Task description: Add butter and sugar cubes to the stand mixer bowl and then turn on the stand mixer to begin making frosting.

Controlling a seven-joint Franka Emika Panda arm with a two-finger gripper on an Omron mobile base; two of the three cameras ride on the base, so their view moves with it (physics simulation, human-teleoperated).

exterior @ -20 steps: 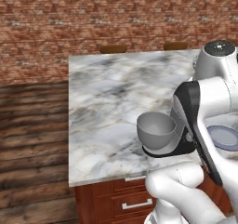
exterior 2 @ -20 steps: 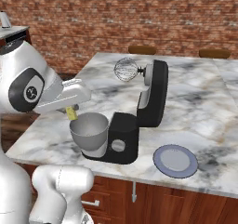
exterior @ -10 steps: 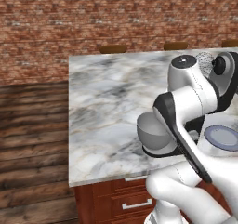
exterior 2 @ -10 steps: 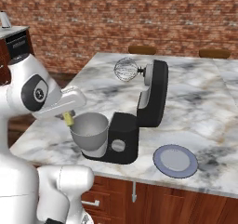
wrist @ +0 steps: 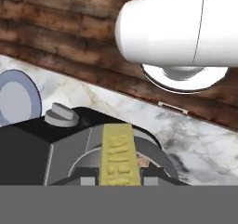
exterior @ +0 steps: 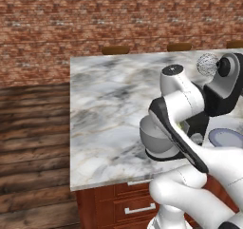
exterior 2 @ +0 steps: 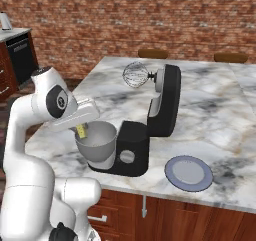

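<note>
The gripper (exterior 2: 83,127) is hanging over the near-left rim of the stand mixer bowl (exterior 2: 98,144), its jaws set narrow and clamped on the butter (exterior 2: 81,130), a small pale-yellow stick. In the hand view the butter (wrist: 118,154) is standing lengthwise between the 2 finger tips, with the round opening of the stand mixer bowl (wrist: 153,154) lying directly beyond it. Whether the stick is touching the bowl rim cannot be told.

The stand mixer (exterior 2: 161,110) is sitting on the marble tabletop (exterior 2: 210,115) near its front edge, with its head tilted up and back. The wire whisk (exterior 2: 135,75) is pointing left, raised well clear of the bowl. The bowl is resting on the black base, to the left of the silver knob (exterior 2: 127,156); the same knob (wrist: 61,115) is showing in the hand view beside the bowl.

A flat blue-grey plate (exterior 2: 188,173) is lying on the tabletop to the right of the mixer base, near the front edge and apart from it.

In the left base view the arm is crossing in front of the stand mixer bowl (exterior: 153,138), and the wire whisk (exterior: 207,64) is showing above it at the far right. A brick wall (exterior: 95,19) is closing the far side of the scene, and 3 brown seat backs (exterior 2: 153,53) are rising beyond the far edge of the tabletop.
</note>
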